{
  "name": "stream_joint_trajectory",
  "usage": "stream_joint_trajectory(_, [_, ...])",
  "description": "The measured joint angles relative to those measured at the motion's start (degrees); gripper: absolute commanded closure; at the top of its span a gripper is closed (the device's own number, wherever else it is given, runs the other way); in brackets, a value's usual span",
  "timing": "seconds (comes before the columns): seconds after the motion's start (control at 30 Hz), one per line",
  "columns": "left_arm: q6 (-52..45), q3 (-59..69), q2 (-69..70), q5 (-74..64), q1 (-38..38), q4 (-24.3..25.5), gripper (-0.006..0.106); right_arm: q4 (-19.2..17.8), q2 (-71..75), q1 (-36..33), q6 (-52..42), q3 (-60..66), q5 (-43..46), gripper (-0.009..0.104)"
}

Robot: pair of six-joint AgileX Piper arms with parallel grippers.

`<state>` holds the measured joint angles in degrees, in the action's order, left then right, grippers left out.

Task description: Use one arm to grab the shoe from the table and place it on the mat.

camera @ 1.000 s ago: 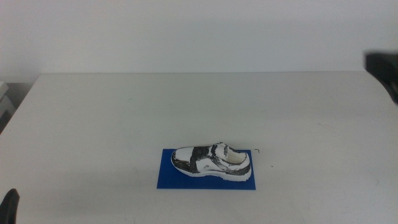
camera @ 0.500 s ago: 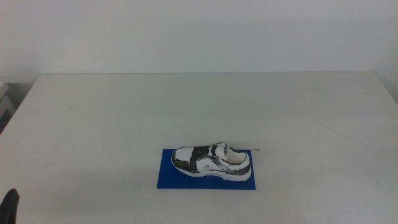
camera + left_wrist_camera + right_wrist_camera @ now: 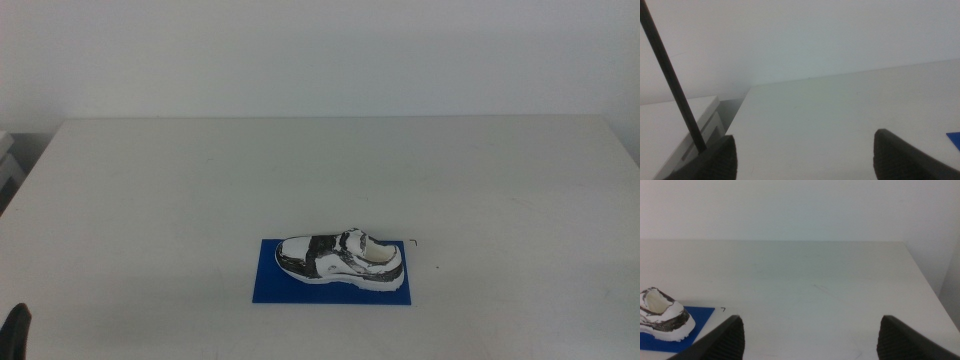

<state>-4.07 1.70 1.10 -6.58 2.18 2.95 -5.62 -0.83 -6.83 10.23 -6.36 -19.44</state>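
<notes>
The sneaker (image 3: 342,259) sits squarely on the blue mat (image 3: 266,284), lower centre of the bench (image 3: 200,180), so placement looks complete; both end effectors, left (image 3: 805,155) and right (image 3: 810,337), gape empty.

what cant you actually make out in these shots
- Shoe toe: cut off by the right wrist view's edge; only the heel shows there.
- Mat: under the shoe its middle is hidden; the left wrist view shows only a corner.
- Small dark mark beside the mat: too small to identify.
</notes>
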Motion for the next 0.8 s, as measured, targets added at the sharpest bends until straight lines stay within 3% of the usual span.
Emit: stream_joint_trajectory(0.8, [0.05, 0.0, 0.0, 0.0, 0.0, 0.0, 0.007, 0.41, 1.43, 0.11, 0.0, 7.96, -0.73, 0.017])
